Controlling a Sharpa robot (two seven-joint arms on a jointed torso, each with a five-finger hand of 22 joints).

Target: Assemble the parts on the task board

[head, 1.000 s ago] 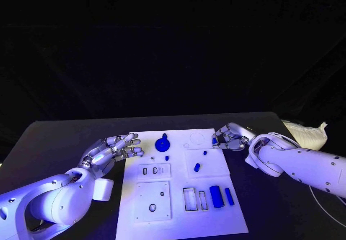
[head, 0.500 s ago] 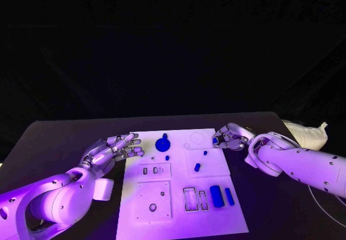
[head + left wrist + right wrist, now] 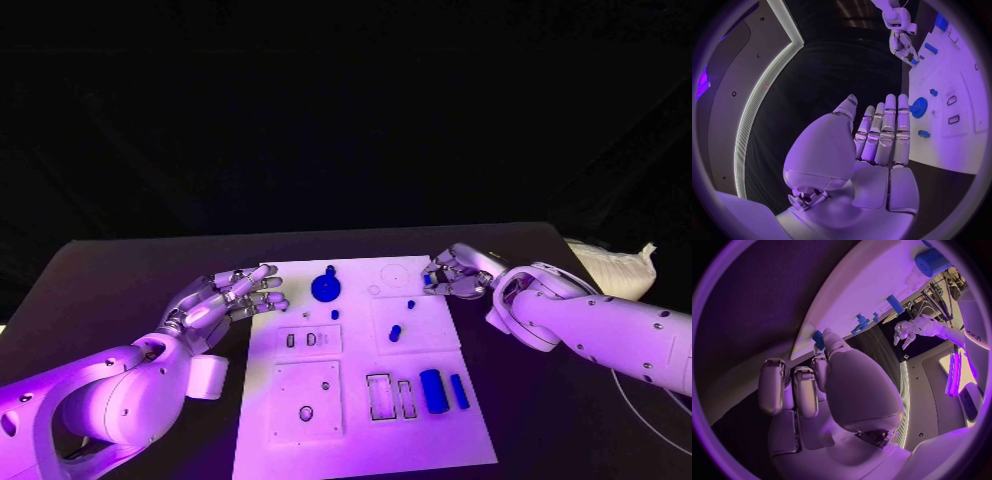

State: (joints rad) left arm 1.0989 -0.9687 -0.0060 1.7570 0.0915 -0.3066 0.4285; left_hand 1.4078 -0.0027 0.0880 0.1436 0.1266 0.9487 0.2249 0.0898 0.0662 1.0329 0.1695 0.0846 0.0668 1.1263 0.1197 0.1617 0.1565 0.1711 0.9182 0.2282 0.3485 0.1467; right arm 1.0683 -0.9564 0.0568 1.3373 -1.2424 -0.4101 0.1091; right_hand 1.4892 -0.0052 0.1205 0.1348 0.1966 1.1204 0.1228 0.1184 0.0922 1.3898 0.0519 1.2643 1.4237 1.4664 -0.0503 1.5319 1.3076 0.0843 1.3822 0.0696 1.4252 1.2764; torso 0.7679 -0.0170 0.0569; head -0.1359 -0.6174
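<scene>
Pinching a small blue part [image 3: 430,283] in the right hand [image 3: 459,276] at the task board [image 3: 346,445]'s far right edge, mid-desk, left hand [image 3: 231,300] released beside its left edge; next probably carrying the part to its matching slot.

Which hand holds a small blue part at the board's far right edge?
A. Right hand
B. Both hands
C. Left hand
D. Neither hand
A: the right hand pinches a small blue part at the task board edge, while the left hand is spread with nothing in it beside the board.
</scene>
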